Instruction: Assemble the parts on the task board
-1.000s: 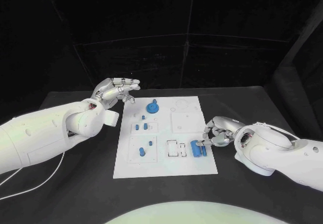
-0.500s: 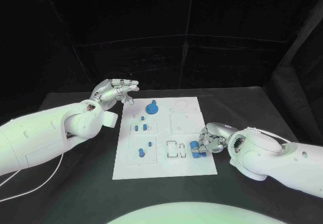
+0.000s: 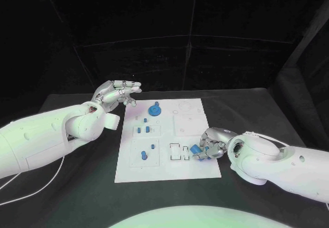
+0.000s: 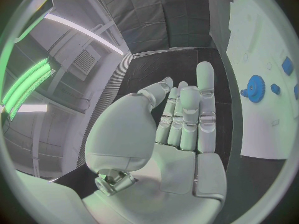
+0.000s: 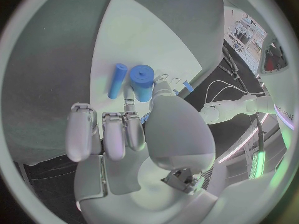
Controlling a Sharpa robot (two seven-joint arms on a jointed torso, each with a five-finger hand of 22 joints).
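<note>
Now right hand [image 3: 214, 144] low over task board [image 3: 164, 166], fingers [image 5: 115, 134] curled

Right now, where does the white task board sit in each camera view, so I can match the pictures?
Head view: the task board lies mid-table between both arms.
Left wrist view: the task board lies to the right of the left hand, carrying the blue gear.
Right wrist view: the task board lies beyond the right hand.
Shared landmark: the black table bordering it.
</note>
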